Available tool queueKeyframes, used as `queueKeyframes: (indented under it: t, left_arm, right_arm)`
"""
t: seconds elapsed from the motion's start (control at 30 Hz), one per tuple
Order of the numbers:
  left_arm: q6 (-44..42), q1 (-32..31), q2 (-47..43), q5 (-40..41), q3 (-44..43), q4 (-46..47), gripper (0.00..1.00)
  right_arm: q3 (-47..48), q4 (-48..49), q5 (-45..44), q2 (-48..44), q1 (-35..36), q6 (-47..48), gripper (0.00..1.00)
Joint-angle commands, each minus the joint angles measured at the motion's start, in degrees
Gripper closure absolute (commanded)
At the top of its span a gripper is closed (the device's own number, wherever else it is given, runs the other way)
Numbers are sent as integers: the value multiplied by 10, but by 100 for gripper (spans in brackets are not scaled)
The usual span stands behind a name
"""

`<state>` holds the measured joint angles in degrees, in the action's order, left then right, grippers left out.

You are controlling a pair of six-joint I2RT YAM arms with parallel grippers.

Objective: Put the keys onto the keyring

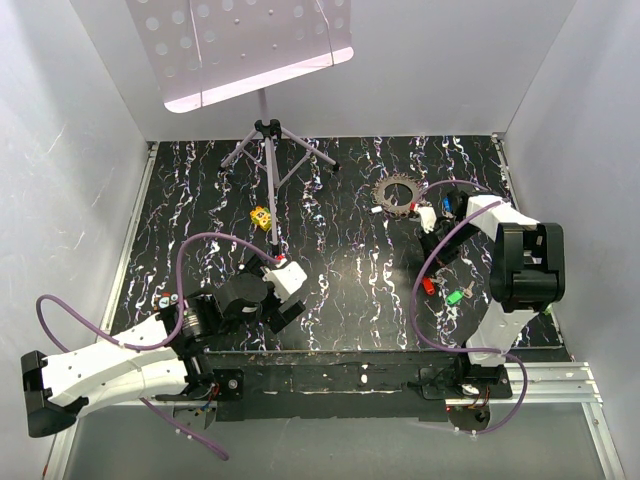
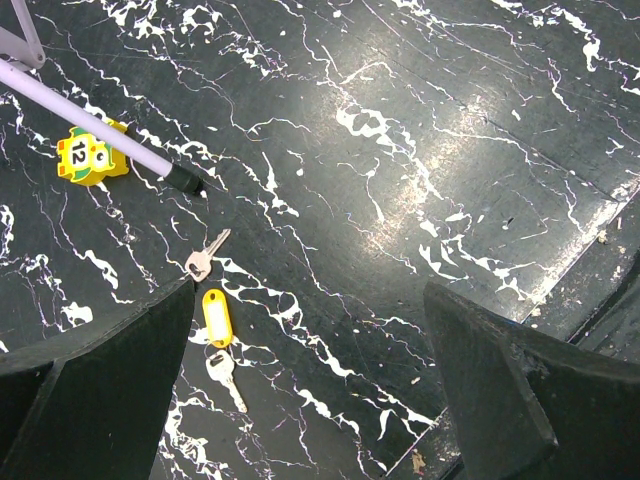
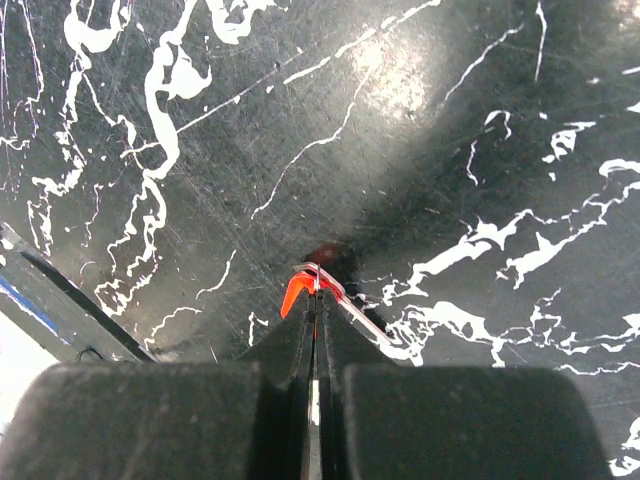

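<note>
My right gripper [image 3: 318, 285] is shut on a red-headed key [image 3: 294, 292], whose silver blade [image 3: 372, 327] slants down to the right just above the table. A thin silver wire also shows at those tips; I cannot tell whether it is the keyring. In the top view this gripper [image 1: 425, 215] is at the right rear, beside the sprocket. A green key [image 1: 455, 297] lies nearer the arm's base. My left gripper [image 2: 308, 300] hangs wide open over bare table. Left of it lie two silver keys [image 2: 207, 255] [image 2: 225, 378] and a yellow tag [image 2: 216, 316].
A music stand's tripod [image 1: 268, 150] stands at the rear middle, one leg [image 2: 100, 130] ending near the silver keys. A yellow block marked 12 [image 2: 90, 155] sits by that leg. A metal sprocket [image 1: 398, 190] lies at the right rear. White walls enclose three sides.
</note>
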<state>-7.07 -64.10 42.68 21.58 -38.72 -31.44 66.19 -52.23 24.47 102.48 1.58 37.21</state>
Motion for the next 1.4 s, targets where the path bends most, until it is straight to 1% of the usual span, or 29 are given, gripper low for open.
queueKeyframes:
  t: [0.0,0.8,1.37]
  left_arm:
    - [-6,2,-1,-3,-12,0,2]
    - [-6,2,-3,-5,-12,0,2]
    - [-6,2,-3,-6,-13,0,2]
  right_arm:
    - [21,14,-1,10,10,-16,99]
    - [-18,91,-14,-11,25,-48,99]
    - [-22,97,-10,-15,29,-52,99]
